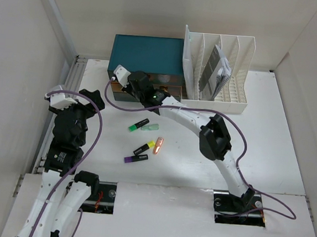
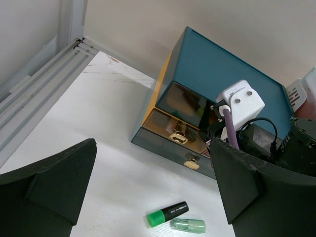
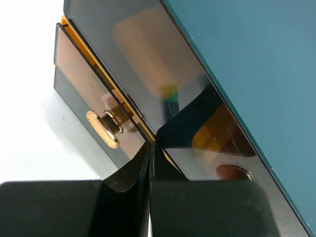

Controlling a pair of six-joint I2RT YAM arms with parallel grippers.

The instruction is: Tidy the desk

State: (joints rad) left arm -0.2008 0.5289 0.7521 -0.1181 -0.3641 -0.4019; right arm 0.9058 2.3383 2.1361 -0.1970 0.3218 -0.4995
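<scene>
The white desk [image 1: 268,139] carries the teal drawer box [image 1: 147,54] at the back. My right gripper [image 1: 148,92] is shut, its tips [image 3: 150,145] pressed against the box front at the seam between smoked drawer fronts, beside a gold handle [image 3: 104,128]. My left gripper [image 1: 74,97] is open and empty over the left of the desk, facing the box [image 2: 222,64]. Loose on the desk lie a green highlighter [image 1: 138,125], a pale green one, an orange one [image 1: 158,145], a black one [image 1: 143,148] and a purple one [image 1: 135,158]. The green highlighter [image 2: 168,214] and the pale green one show between my left fingers [image 2: 49,187].
A white slotted file rack [image 1: 218,74] holding a dark booklet stands right of the box. White walls close in the desk; a metal rail [image 2: 34,84] runs along the left wall. The right arm's purple cable [image 1: 203,112] loops over the middle.
</scene>
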